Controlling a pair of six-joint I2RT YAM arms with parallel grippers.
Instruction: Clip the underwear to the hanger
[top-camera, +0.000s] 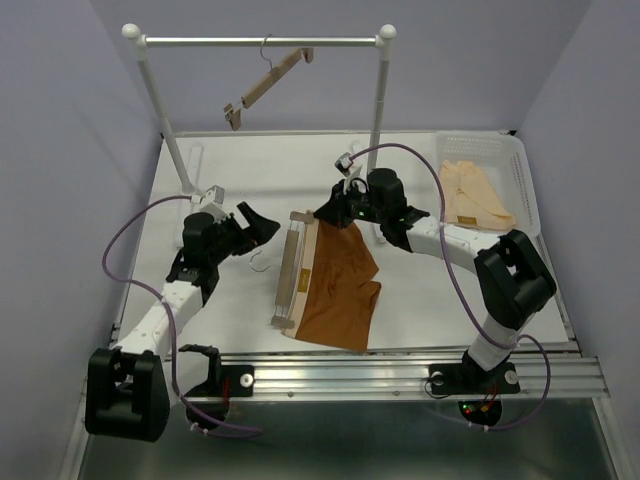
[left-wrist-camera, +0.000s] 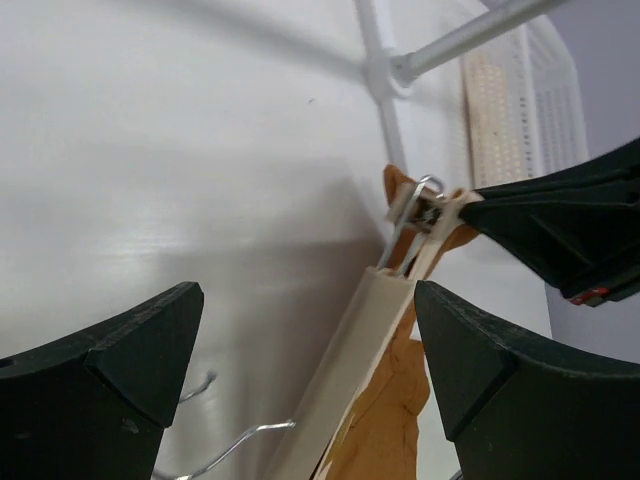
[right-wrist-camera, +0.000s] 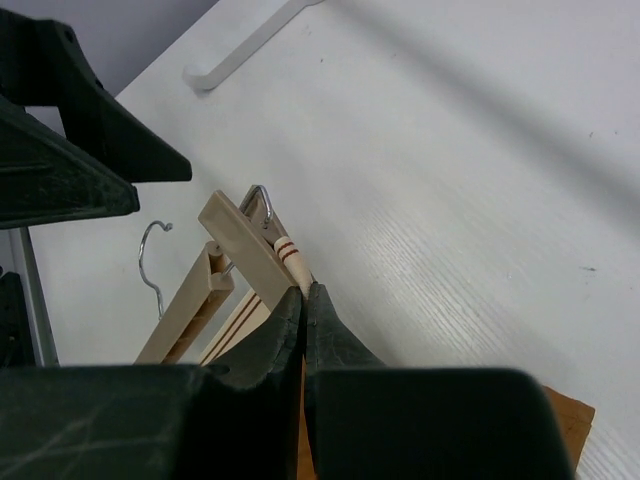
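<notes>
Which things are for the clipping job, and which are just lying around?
For the job:
- underwear
- hanger at the right gripper

Just lying around:
- spare hanger hung up
- peach cloth
- white basket

no readable text, labels, brands, numbers or signs anywhere

You are seeing bare white tabletop (top-camera: 225, 285) lying open between the wide-spread left gripper (top-camera: 262, 230) and the pale wooden bar hanger (top-camera: 290, 270). The right gripper (top-camera: 325, 213), closed tight at the hanger's far end, is blocking that side, and the white rack's slanted post (top-camera: 170, 125) is standing behind the left arm (top-camera: 165, 300).
</notes>
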